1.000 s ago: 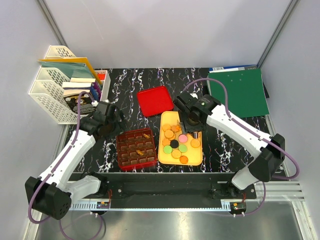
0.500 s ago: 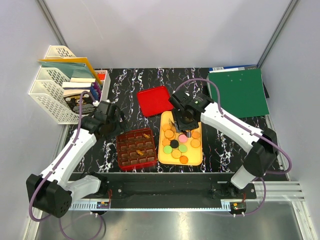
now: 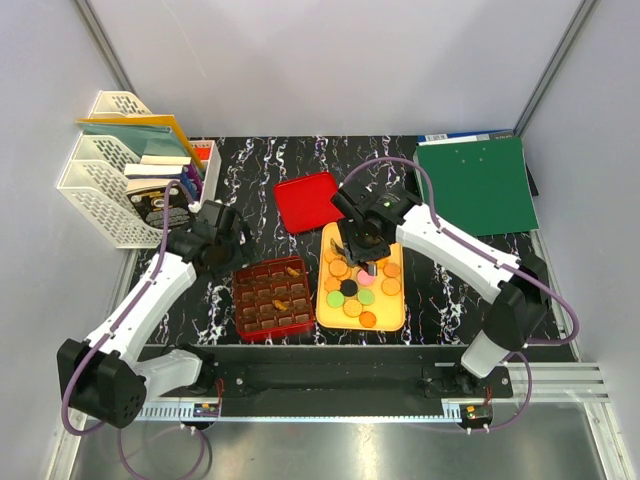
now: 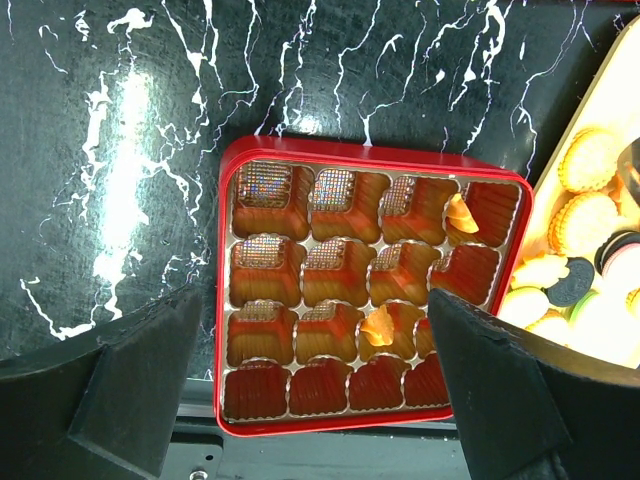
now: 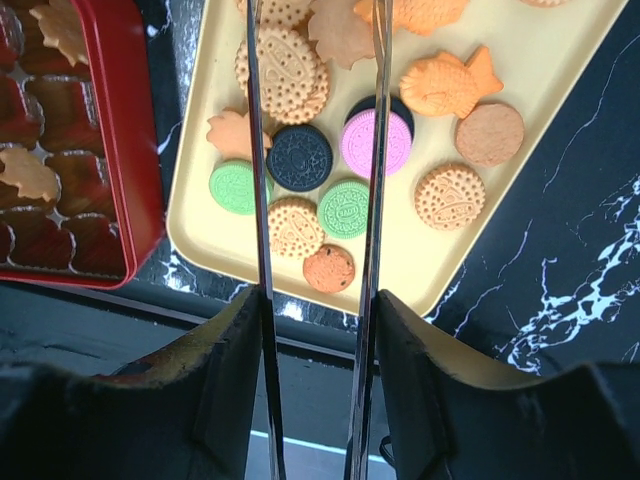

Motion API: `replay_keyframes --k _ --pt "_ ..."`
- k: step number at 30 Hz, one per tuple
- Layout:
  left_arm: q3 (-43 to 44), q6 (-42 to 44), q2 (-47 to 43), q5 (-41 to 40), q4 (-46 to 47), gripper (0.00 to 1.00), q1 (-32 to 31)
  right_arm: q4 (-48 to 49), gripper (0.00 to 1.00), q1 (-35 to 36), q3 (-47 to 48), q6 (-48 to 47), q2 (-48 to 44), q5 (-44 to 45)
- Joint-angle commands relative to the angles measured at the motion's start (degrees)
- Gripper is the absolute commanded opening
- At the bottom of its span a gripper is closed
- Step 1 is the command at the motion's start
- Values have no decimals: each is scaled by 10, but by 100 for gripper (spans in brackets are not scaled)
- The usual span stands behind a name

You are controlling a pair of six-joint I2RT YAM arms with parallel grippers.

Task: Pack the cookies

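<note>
On the desk (image 3: 450, 290), packing is only just getting going: two orange cookies (image 4: 378, 325) are sitting in separate cells of the red grid box (image 4: 222, 300), and every other visible cell is standing bare. The bulk of the batch (golden rounds, a fish shape, greens, a pink, a black) is lying loose on the yellow tray (image 5: 560, 60) just beside the box. Nearly all of the job is remaining, by this reading. Right pincer (image 3: 362, 258) is hanging over the far part of the tray, its two long thin blades standing apart and straddling the black and pink biscuits in the wrist view. The blade tips are running off the top of that view, so contact with any cookie cannot be told. Left pincer (image 4: 315, 300) is hovering over the box with fingers spread wide, carrying nothing. Against the frame a second back, the right arm is sitting further left over the tray, the left pincer is sitting about where it was, and the box contents are reading the same.
</note>
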Motion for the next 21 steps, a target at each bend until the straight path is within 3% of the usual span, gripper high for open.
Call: replay_keyframes --k 1,8,21 --pt "9 11 2 9 18 99 5 -26 52 17 25 10 -38 9" --pt "14 11 11 15 23 99 5 -58 51 28 0 23 -59 0" --pt "8 8 10 20 28 99 5 -17 50 28 -41 17 -24 -5"
